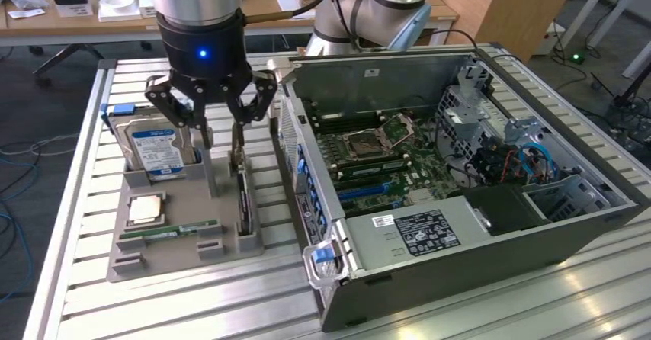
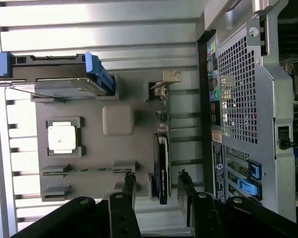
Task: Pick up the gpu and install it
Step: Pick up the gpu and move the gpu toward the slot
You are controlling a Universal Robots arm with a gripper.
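Note:
The gpu stands on its long edge in a slot at the side of the grey parts tray nearest the computer case. It is a thin black card with a silver bracket at one end. My gripper hangs just above it and is open. One finger is on the tray side of the card and the other finger on the case side, with a gap on each side of it. Nothing is held.
The tray also holds a hard drive with a blue-white label, a CPU and a green RAM stick. The open computer case lies beside the tray with its motherboard exposed. All rests on a slatted metal table.

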